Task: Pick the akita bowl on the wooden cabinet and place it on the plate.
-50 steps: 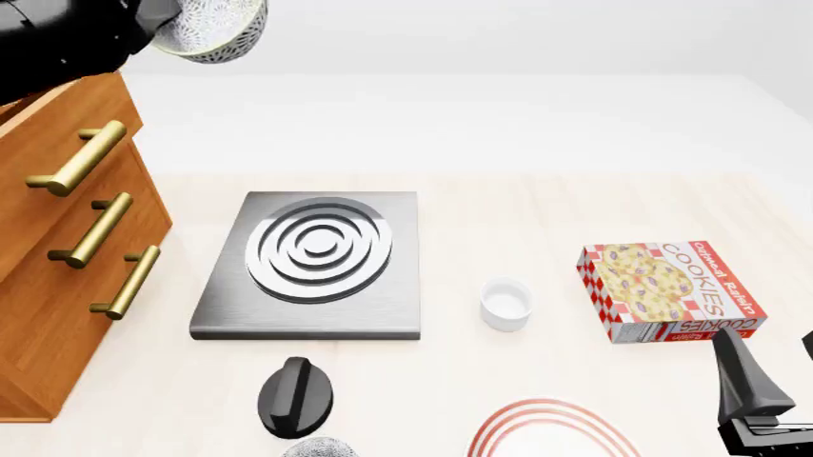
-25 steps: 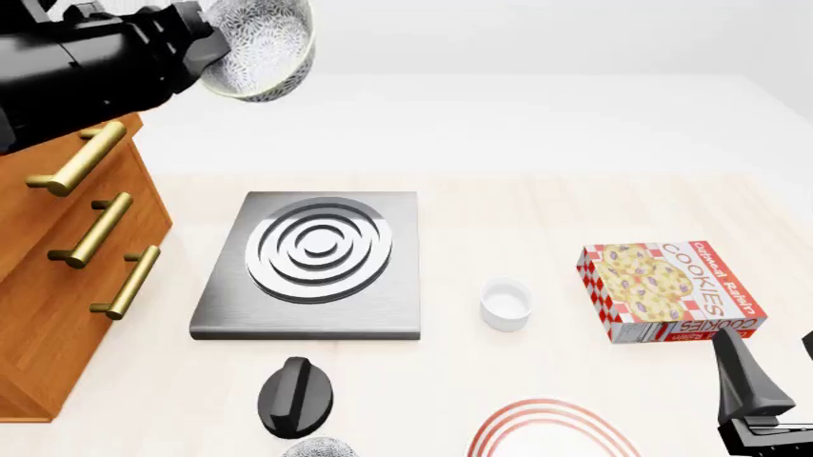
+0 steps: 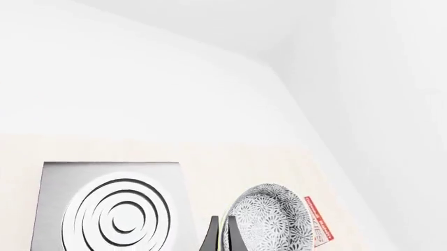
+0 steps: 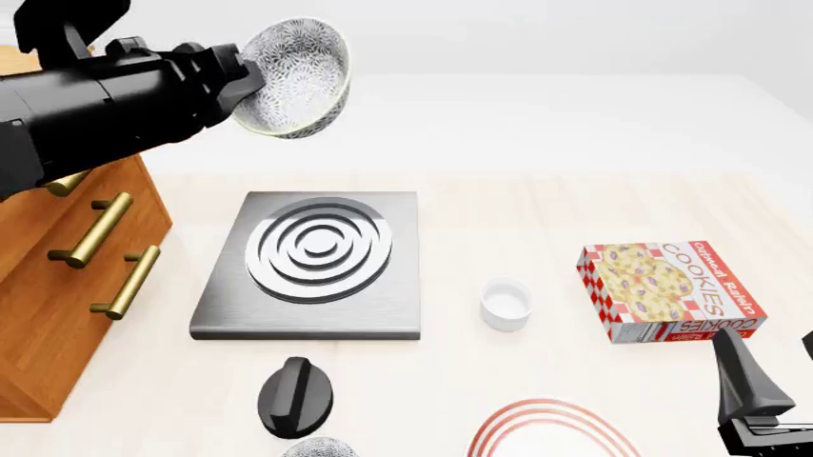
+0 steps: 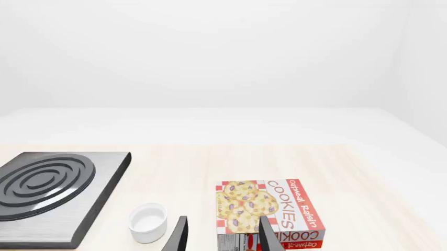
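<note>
On the table (image 4: pixel 534 200) lie a grey stove (image 4: pixel 311 262), a small white cup (image 4: pixel 505 303), a cookie box (image 4: pixel 669 288) and a black knob (image 4: pixel 296 395). The akita bowl (image 4: pixel 299 76), speckled outside and cream inside, hangs tilted in the air above the stove's far edge, beside the wooden cabinet (image 4: pixel 64 286), well apart from the plate (image 4: pixel 553 433). The left pincer (image 4: pixel 249 78) is clamped on its rim. The right pincer (image 5: pixel 222 235) stands apart, holding nothing.

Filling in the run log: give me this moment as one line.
phase: carry | left gripper: shut on bowl, tilted, in air beyond stove | right gripper: open, idle | plate: bare
</note>
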